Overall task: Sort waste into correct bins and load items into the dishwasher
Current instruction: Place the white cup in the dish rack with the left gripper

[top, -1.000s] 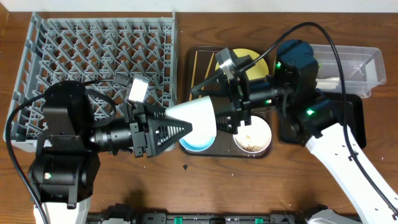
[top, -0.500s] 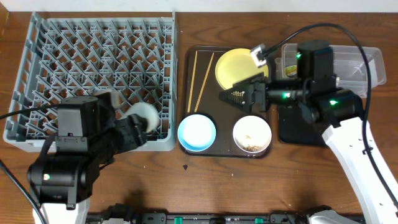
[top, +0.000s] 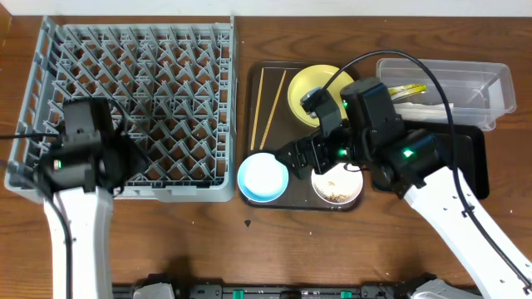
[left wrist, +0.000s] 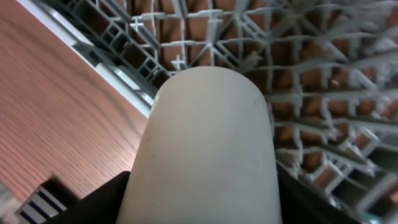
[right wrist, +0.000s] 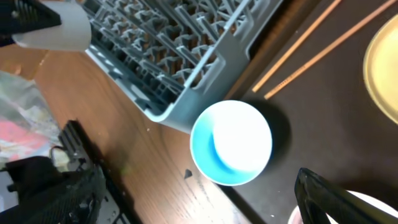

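My left gripper (left wrist: 205,208) is shut on the small white cup (left wrist: 208,124), holding it over the middle of the grey dish rack's front edge. In the overhead view the arm hides the cup. My right gripper (right wrist: 205,199) is open and empty, over the front of the brown tray between the light blue bowl (top: 263,177) and the white bowl (top: 337,184), which holds pale crumbs. The yellow plate (top: 316,87) and two chopsticks (top: 268,104) lie on the same tray. The clear tub (top: 465,83) holds the green-and-yellow wrapper (top: 406,88).
The dark brown serving tray (top: 249,124) sits right of the rack. The black tray (top: 474,158) lies partly under my right arm, in front of the clear tub. A small dark speck (top: 248,223) lies on the wooden table near the front.
My left arm swung the white cup from mid-table to the middle of the rack's front edge. My right arm moved from the yellow plate down to the two bowls.
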